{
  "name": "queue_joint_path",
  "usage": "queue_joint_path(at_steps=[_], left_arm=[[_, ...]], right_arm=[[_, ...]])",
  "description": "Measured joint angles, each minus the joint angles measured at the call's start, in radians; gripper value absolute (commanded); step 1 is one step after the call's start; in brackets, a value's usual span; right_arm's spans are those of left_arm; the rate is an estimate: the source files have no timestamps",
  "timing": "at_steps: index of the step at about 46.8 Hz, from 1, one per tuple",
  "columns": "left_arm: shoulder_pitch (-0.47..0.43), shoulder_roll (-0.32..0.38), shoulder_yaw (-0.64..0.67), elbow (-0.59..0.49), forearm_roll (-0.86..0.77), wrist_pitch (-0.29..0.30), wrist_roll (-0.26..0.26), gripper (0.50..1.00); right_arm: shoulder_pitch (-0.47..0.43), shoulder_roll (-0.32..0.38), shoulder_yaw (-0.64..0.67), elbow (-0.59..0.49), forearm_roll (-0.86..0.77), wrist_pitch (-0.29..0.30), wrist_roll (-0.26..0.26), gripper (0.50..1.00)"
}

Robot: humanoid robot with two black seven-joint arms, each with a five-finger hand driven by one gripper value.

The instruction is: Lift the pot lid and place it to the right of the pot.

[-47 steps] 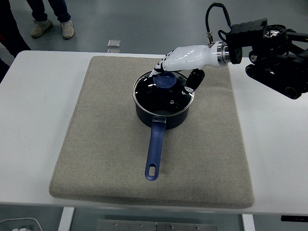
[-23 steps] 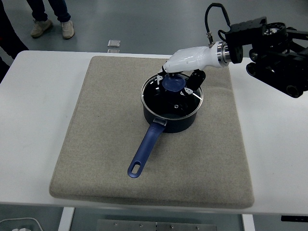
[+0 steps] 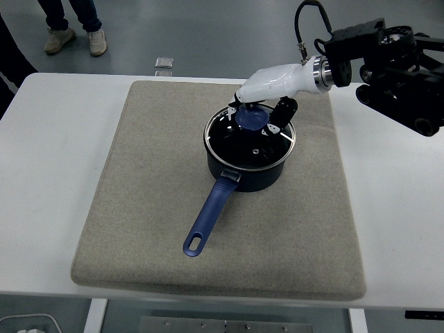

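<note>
A dark blue pot (image 3: 250, 163) stands on the beige mat (image 3: 139, 208), its blue handle (image 3: 209, 218) pointing toward the near left. The glass lid (image 3: 243, 142) with a blue knob (image 3: 250, 118) sits on the pot, its far right side slightly raised. My right hand (image 3: 258, 111), white with black fingers, reaches in from the right and curls around the knob. The left arm is out of view.
The mat covers most of the white table (image 3: 399, 229). Bare mat lies to the right of the pot. A person's shoes (image 3: 75, 40) and a small object (image 3: 164, 63) are on the floor beyond the far edge.
The pot slid to the right and its handle swung toward the near left. My right hand closed on the knob and has risen slightly, tilting the lid.
</note>
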Motion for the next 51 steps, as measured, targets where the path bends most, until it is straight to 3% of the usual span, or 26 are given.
queue_joint_path(at_steps=[15, 43, 51], left_arm=[[0.000, 0.000, 0.000, 0.000, 0.000, 0.000, 0.000, 1.000], [0.000, 0.000, 0.000, 0.000, 0.000, 0.000, 0.000, 1.000], [0.000, 0.000, 0.000, 0.000, 0.000, 0.000, 0.000, 1.000]], right_arm=[[0.031, 0.000, 0.007, -0.030, 0.008, -0.011, -0.003, 0.500], [0.057, -0.004, -0.007, -0.375, 0.013, -0.017, -0.013, 0.500], [0.047, -0.002, -0.082, -0.454, 0.018, -0.017, -0.005, 0.500]])
